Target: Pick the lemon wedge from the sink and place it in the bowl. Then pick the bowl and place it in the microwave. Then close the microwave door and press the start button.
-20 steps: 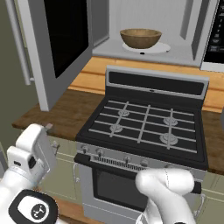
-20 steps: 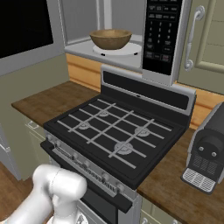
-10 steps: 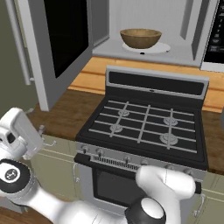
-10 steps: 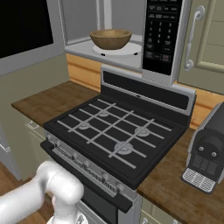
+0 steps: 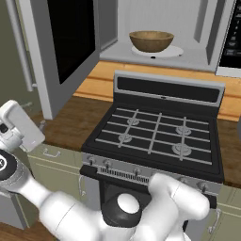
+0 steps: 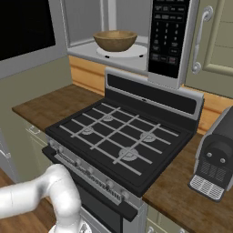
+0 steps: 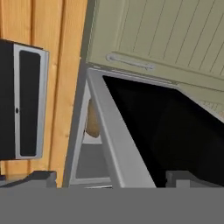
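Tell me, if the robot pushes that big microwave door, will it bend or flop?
Probably not. The door looks like a stiff grey frame around black glass, so it should swing shut in one piece. It stands wide open and looks large, so it likely needs a long steady push. The bowl inside sits well back, probably clear of it.

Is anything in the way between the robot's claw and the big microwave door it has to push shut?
Nothing visible blocks it. The microwave door hangs wide open at the left, and the open claw faces its black glass window with only air between. The bowl already sits on the turntable plate inside, clear of the door's path.
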Robot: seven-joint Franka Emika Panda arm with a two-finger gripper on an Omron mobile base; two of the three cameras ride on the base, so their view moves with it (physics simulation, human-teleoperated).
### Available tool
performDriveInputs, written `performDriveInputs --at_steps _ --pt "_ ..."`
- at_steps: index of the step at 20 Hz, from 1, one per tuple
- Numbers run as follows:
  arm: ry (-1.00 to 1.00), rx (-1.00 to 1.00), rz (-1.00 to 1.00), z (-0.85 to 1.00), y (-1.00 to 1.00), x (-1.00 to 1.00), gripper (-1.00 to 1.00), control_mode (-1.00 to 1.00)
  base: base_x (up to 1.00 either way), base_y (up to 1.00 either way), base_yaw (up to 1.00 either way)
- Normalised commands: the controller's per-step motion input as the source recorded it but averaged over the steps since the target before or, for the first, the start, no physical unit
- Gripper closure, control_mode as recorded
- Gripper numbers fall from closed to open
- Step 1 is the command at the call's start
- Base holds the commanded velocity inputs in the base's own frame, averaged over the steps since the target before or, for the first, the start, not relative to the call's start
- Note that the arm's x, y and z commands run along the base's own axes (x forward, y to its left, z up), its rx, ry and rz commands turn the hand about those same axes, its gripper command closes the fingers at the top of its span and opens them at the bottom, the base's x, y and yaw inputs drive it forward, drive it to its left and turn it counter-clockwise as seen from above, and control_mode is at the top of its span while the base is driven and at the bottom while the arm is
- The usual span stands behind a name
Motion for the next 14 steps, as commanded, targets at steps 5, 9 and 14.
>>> performDriveInputs --at_steps 5,9,14 --pt "0.0 -0.03 -0.21 0.49 0.08 0.38 -1.0 -1.0 0.0 0.0 0.0" --pt "0.0 0.0 -0.16 0.76 -0.33 0.0 -1.0 -1.0 0.0 0.0 0.0" --pt "0.0 0.0 -0.12 0.61 -0.72 0.0 -1.0 -1.0 0.0 0.0 0.0"
